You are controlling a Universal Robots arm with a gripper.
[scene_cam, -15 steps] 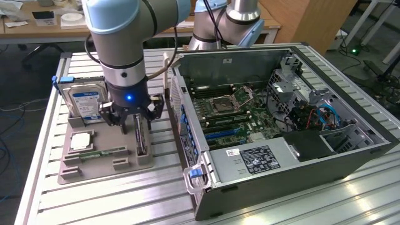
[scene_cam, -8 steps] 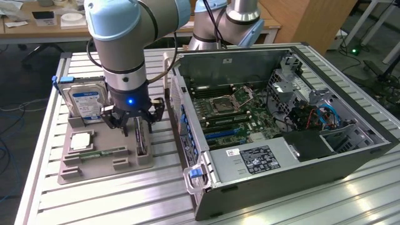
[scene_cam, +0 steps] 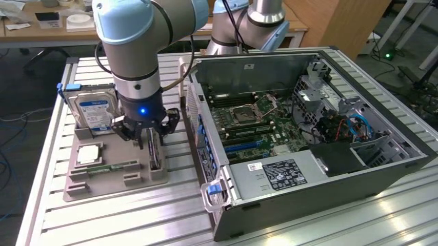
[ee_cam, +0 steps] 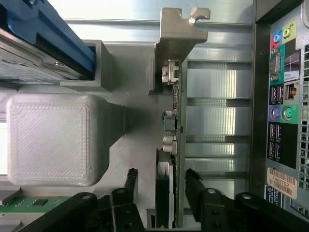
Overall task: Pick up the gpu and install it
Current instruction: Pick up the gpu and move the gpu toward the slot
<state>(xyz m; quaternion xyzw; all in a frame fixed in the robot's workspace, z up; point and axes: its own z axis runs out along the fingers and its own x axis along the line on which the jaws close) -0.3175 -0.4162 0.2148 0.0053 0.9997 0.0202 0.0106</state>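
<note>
The gpu (scene_cam: 156,152) stands on its edge in a slot at the near end of the grey holder tray (scene_cam: 116,180), on the side facing the computer case. My gripper (scene_cam: 152,134) is lowered right over it. In the wrist view the gpu (ee_cam: 173,121) is seen edge-on, with its silver end bracket (ee_cam: 177,48) at the far end. My gripper (ee_cam: 161,178) straddles the card, one black finger (ee_cam: 131,181) on each side. The jaws are open, with a wider gap on one side and only a sliver on the other.
An open computer case (scene_cam: 383,169) lies on the slatted table at the exterior view's right, its motherboard (scene_cam: 253,120) exposed. Its rear port panel (ee_cam: 282,111) is close beside the card. On the tray are a hard drive (scene_cam: 94,114), a processor (scene_cam: 90,154) and a memory stick (scene_cam: 110,168).
</note>
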